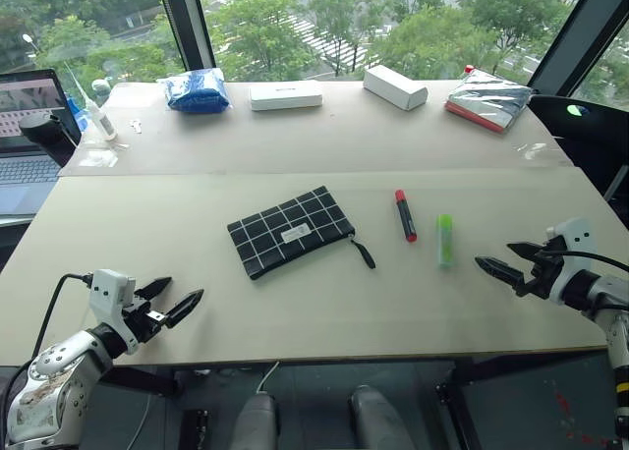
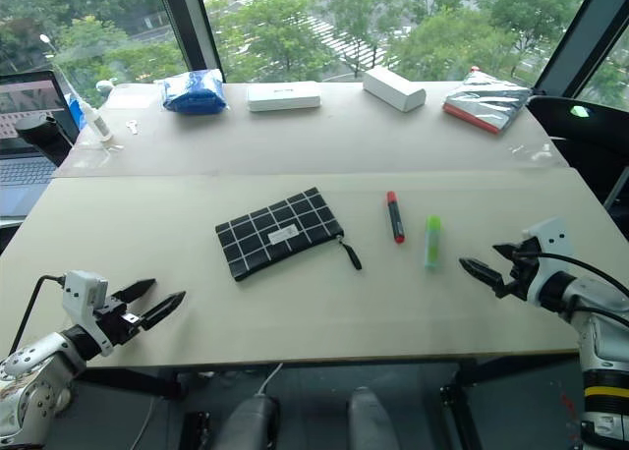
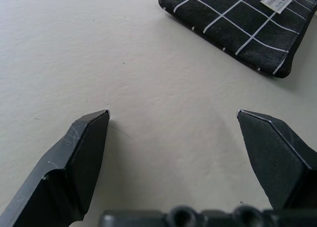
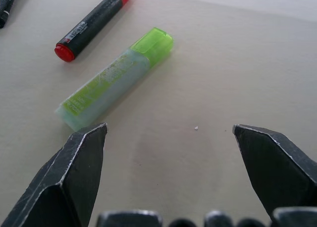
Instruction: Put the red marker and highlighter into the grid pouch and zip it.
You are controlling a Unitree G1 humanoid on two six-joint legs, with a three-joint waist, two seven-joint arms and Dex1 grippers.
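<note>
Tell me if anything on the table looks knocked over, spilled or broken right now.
Nothing stands out. The grid pouch lies flat at a slant, with the red marker and highlighter lying apart beside it, both looking intact. Both the left gripper and right gripper are open and empty.

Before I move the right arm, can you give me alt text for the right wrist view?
The open right gripper hovers over the pale table, its two black fingers spread wide and holding nothing. Just beyond the fingertips lies the light green highlighter, and past it the red marker, both lying flat and apart from each other.
</note>
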